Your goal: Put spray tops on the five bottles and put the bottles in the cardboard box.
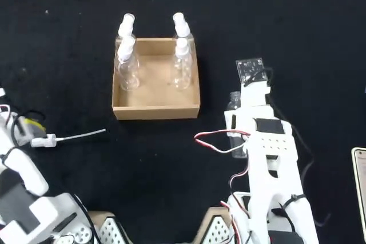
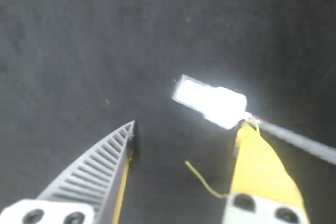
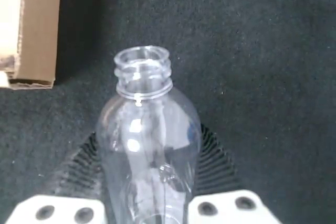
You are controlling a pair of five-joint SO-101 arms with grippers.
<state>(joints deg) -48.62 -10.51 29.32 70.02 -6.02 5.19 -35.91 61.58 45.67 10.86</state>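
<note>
Black table (image 1: 297, 21): four capped bottles (image 1: 128, 67), one uncapped bottle (image 3: 147, 129), one spray top (image 1: 44, 140).

The right arm (image 1: 273, 164) stretched from the lower right of the high view up toward the centre right, its white links nearly in one straight line and red and white wires looping off its left side. The right gripper (image 3: 149, 142) was clamped on a bottle (image 3: 144, 103) — a ribbed black jaw pressed against each side of the clear body, the open neck pointing away from the wrist. The left arm (image 1: 20, 181) sat folded in the lower left corner of the high view, its wrist turned toward the left edge. The left gripper (image 2: 187, 129) pointed downward with its jaws spread wide — one grey and ribbed, the other yellow.
</note>
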